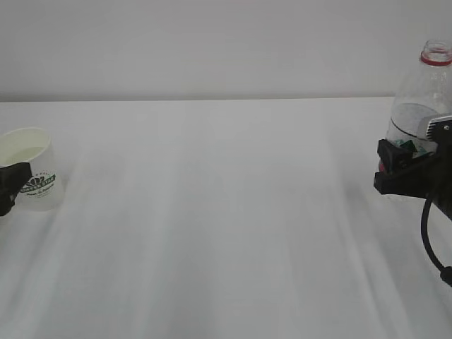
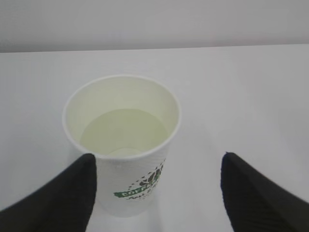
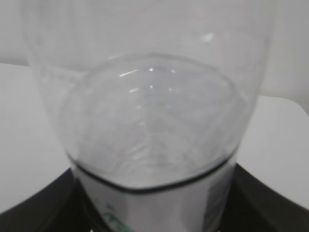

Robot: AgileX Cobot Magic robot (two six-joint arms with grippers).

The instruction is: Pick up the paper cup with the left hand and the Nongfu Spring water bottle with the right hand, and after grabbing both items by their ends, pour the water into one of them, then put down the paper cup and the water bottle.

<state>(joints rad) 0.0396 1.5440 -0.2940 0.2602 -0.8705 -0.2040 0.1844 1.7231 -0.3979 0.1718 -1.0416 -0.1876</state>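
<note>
With water already in the paper cup (image 2: 121, 145), the left hand (image 2: 157, 193) stood open around it at far left, one finger touching, while the right hand (image 1: 409, 169) gripped the upright Nongfu Spring water bottle (image 1: 418, 106) at far right, apparently awaiting release.

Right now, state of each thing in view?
paper cup: upright on the table, partly filled with water.
Nongfu Spring water bottle: upright, uncapped, some water inside.
left gripper: open, fingers either side of the cup, right one clear of it.
right gripper: closed around the bottle's label.
</note>
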